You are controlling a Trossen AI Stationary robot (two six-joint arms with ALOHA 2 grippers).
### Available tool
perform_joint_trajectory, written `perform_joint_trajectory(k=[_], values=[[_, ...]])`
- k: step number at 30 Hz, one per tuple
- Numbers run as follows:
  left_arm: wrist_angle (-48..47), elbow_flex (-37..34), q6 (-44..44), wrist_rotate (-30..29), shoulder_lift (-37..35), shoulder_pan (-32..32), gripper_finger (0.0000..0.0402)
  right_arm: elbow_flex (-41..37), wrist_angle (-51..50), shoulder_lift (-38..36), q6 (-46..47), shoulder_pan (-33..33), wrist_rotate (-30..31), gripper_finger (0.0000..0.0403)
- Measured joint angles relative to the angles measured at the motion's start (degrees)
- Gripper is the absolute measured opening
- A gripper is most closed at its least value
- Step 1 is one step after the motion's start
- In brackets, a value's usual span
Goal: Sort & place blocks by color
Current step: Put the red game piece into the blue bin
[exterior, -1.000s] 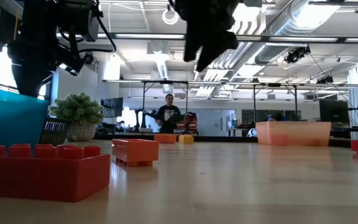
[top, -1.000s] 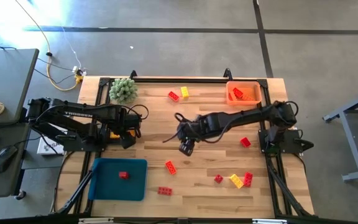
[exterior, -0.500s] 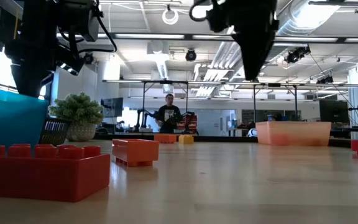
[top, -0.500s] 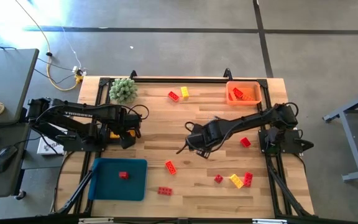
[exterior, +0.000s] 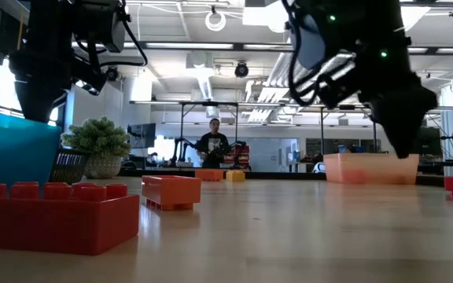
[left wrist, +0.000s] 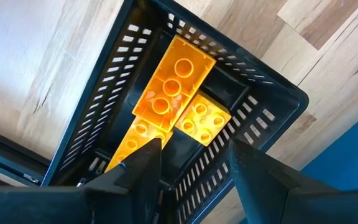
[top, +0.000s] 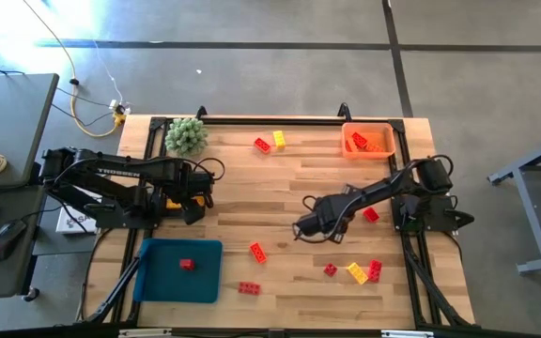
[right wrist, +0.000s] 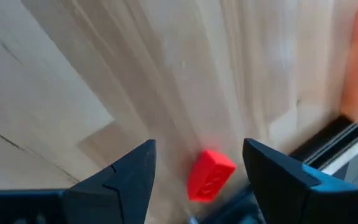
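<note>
Three blocks [left wrist: 180,98] lay in the basket [left wrist: 114,102] at the surface's [top: 299,188] left; other blocks were scattered toward the right

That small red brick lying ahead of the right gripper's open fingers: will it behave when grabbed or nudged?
The red brick looks like rigid moulded plastic, so it should not flex between the right gripper's fingers. Being small, it is probably light and may skate on the smooth wooden table if nudged. Its boxy shape makes rolling unlikely.
</note>
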Motion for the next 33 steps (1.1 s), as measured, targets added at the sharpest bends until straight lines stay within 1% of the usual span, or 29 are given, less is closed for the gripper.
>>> perform_joint_trajectory(k=[6,10,12,16,20,26,31,33], values=[[0.18,0.02,-0.06,0.0,0.0,0.0,0.0177,-5.47,6.78,-5.07,6.53,2.32,-6.58,0.0229],[0.34,0.02,-0.06,-0.02,0.0,0.02,0.0177,-6.96,12.77,-8.39,12.59,4.85,-11.16,0.0229],[0.8,0.02,-0.06,-0.02,0.0,0.04,0.0177,-7.07,15.38,-9.53,15.93,6.29,-12.44,0.0229],[2.51,0.02,-0.06,-0.02,0.0,0.04,0.0177,-7.05,20.9,-10.4,22.86,9.08,-13.15,0.0229],[3.74,0.07,-0.05,-0.02,0.0,0.04,0.0177,-7.05,25.73,-10.4,26.32,11.85,-14.1,0.0229],[6.65,0.07,-0.1,-0.02,0.0,0.04,0.0177,-7.05,31.56,-10.02,28.16,15.65,-13.58,0.0229],[8.85,0.07,-0.18,0.0,0.0,0.03,0.0177,-7.05,32.65,-8.96,28.09,17.74,-10.67,0.0229],[9.44,0.07,-0.21,0.24,0.0,0.04,0.0177,-7.05,33.68,-8.19,27.47,18.24,-10.53,0.0229]])
